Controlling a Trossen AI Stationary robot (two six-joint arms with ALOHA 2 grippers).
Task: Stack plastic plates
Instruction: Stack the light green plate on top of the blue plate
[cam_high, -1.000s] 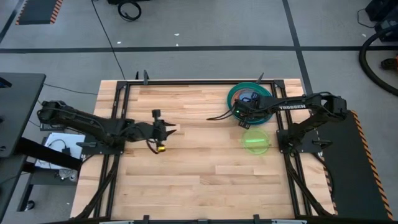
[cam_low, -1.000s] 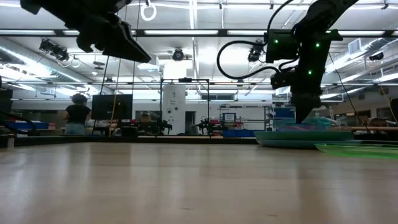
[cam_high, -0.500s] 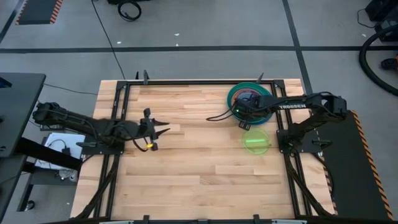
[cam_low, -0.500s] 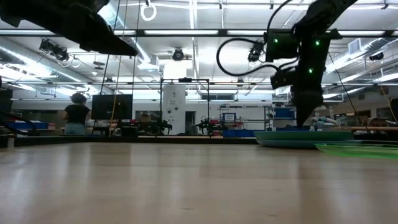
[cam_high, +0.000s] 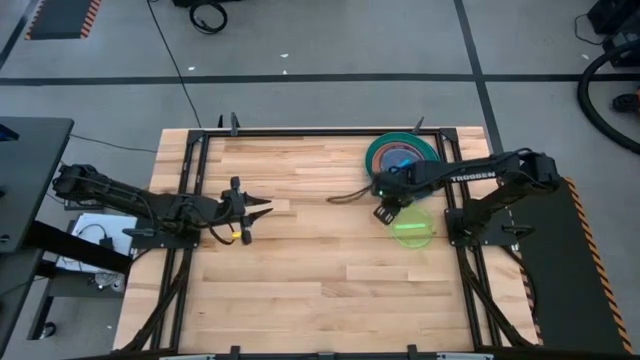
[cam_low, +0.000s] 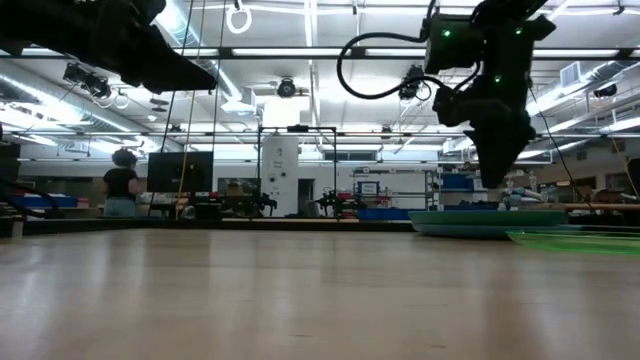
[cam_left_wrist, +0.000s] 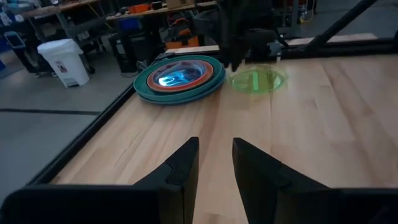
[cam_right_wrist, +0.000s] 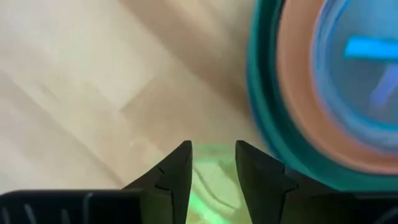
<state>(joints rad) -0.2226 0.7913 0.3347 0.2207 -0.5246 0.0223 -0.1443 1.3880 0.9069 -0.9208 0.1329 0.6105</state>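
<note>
A stack of plastic plates (cam_high: 402, 155) lies at the table's far right: a teal rim outermost, an orange-brown one inside it, a cyan plate on top. A small green plate (cam_high: 412, 228) lies flat on the wood just nearer than the stack. My right gripper (cam_high: 384, 213) points down, open and empty. It hovers well above the table (cam_low: 497, 180), over the green plate's far-left rim (cam_right_wrist: 211, 186) beside the stack (cam_right_wrist: 267, 93). My left gripper (cam_high: 266, 209) is open and empty above the table's left half, pointing level toward the plates (cam_left_wrist: 216, 142).
Black frame rails (cam_high: 300, 131) run along the table's far edge and both sides. A black cable (cam_high: 350, 193) loops from the right arm over the wood. Bare tabletop (cam_high: 320, 270) spreads across the middle and near half.
My right gripper has come off the stack, risen a little and moved toward the table's near edge, over the green plate's far rim, turning about its own axis on the way. My left gripper has drawn back toward the table's left edge.
</note>
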